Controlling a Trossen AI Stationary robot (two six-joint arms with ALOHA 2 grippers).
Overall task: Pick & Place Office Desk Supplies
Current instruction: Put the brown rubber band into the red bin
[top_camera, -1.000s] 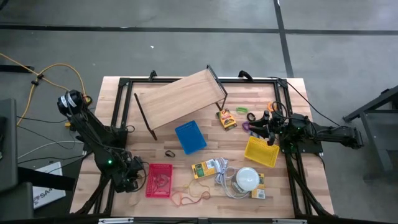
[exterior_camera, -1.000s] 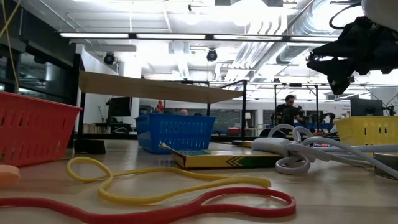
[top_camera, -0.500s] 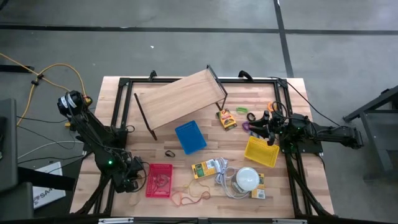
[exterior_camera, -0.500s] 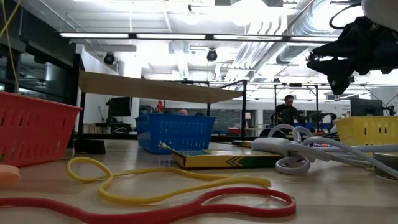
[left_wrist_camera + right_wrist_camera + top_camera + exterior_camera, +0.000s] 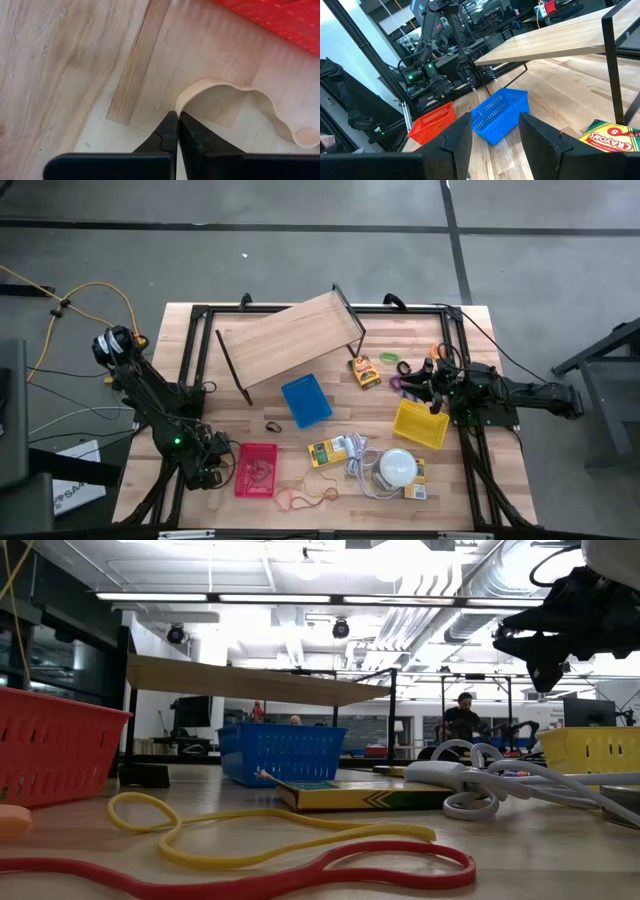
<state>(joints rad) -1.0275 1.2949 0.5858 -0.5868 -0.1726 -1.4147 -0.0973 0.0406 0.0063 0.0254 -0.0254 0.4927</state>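
Note:
A tan rubber band (image 5: 235, 92) lies wavy, on its edge, on the wood just beside the red basket (image 5: 280, 20). My left gripper (image 5: 177, 117) points steeply down at the near left of the table (image 5: 208, 478), shut at the band's curved end. The band also shows at the low view's left edge (image 5: 10, 823). My right gripper (image 5: 425, 385) waits open and level above the table's right side, near the yellow basket (image 5: 420, 423). It holds nothing (image 5: 495, 140). Yellow-green packets (image 5: 328, 451) lie near the middle, and small green, purple and orange clips (image 5: 402, 367) at the right. My left gripper meets the tan rubber band at its curved end (image 5: 179, 102), coming from above and slanting down. The band's bend runs straight into the shut fingertips, which hide the exact contact. The rest of the band rests on the table, slack and wavy.
A wooden shelf (image 5: 290, 340) stands tilted at the back. A blue basket (image 5: 306, 400), a crayon box (image 5: 365, 370), a white dome with cord (image 5: 397, 467), and yellow and red rubber bands (image 5: 300, 498) near the front edge fill the middle.

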